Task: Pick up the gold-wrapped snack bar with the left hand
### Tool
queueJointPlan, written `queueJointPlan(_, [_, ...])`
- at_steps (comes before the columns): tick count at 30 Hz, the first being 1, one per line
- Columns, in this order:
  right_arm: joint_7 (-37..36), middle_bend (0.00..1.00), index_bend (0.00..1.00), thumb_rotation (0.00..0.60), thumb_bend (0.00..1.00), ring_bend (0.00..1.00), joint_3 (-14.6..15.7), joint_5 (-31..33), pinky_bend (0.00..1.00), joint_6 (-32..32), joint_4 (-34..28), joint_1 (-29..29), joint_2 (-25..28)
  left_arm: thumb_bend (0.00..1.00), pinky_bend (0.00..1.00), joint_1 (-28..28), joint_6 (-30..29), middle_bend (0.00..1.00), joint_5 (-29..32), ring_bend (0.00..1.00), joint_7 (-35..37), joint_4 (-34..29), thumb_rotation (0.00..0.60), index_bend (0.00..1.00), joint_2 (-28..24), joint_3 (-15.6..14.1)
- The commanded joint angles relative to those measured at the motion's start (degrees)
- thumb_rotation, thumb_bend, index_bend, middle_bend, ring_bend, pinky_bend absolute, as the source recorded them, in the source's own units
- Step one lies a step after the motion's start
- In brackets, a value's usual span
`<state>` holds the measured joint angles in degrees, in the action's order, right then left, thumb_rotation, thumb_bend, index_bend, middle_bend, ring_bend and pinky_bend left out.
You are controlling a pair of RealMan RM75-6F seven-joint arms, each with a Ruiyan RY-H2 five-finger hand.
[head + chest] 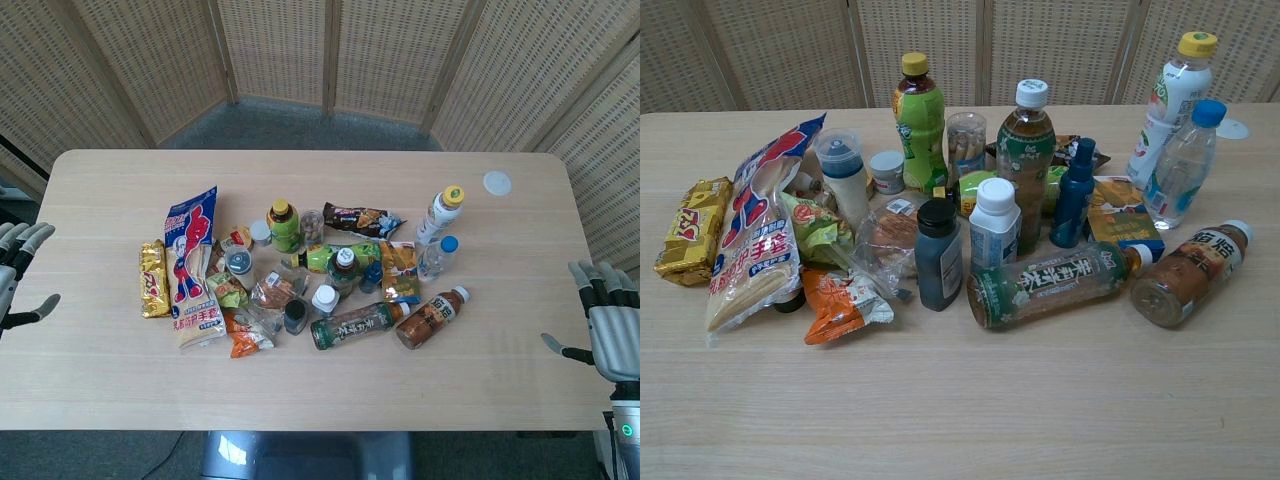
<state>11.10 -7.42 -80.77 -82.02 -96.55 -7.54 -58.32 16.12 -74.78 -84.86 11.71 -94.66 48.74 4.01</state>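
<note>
Both the left robot hand [20,270] and the right robot hand [605,320] hung spread and empty off the near ends of the worktop [320,390], while farther in the gold-wrapped snack bar [153,279] lay flat, touching the tall blue-and-white bag of gloves.

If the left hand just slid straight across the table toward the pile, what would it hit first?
Probably the gold-wrapped snack bar, which lies at the pile's left edge, nearest the left hand. The bare table between them looks free. The tall blue-and-white bag of gloves sits just beyond it. Height is unclear from overhead.
</note>
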Motion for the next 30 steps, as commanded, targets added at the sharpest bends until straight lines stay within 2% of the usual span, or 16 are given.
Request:
queueJointPlan(1, [0.2, 0.0, 0.0, 0.458, 0.03, 0.0, 0.0, 0.1, 0.0, 0.3, -0.1, -0.2, -0.1, 0.34, 0.0, 0.2, 0.5, 0.03, 0.3, 0.04, 0.2, 0.4, 0.6, 0.0, 0.2, 0.1])
queueJointPlan(10, [0.2, 0.0, 0.0, 0.458, 0.02, 0.0, 0.0, 0.0, 0.0, 0.1, 0.0, -0.5, -0.4, 0.34, 0.0, 0.6, 1.9, 0.03, -0.4, 0.04, 0.5, 1.4, 0.6, 0.0, -0.4, -0.3])
queueJointPlan(19, [1.1, 0.0, 0.0, 0.457, 0.03, 0.0, -0.2, 0.3, 0.0, 0.1, -0.3, -0.9, -0.8, 0.34, 0.0, 4.8, 8.6, 0.01, -3.8, 0.0, 2.1, 6.9, 0.6, 0.0, -0.9, -1.4])
queueJointPlan(30, [1.6, 0.0, 0.0, 0.458, 0.02, 0.0, -0.4, 0.5, 0.0, -0.4, -0.6, -1.0, -0.4, 0.34, 0.0, 9.3, 17.8, 0.0, -7.4, 0.0, -2.4, 11.9, 0.6, 0.0, 4.7, -5.1])
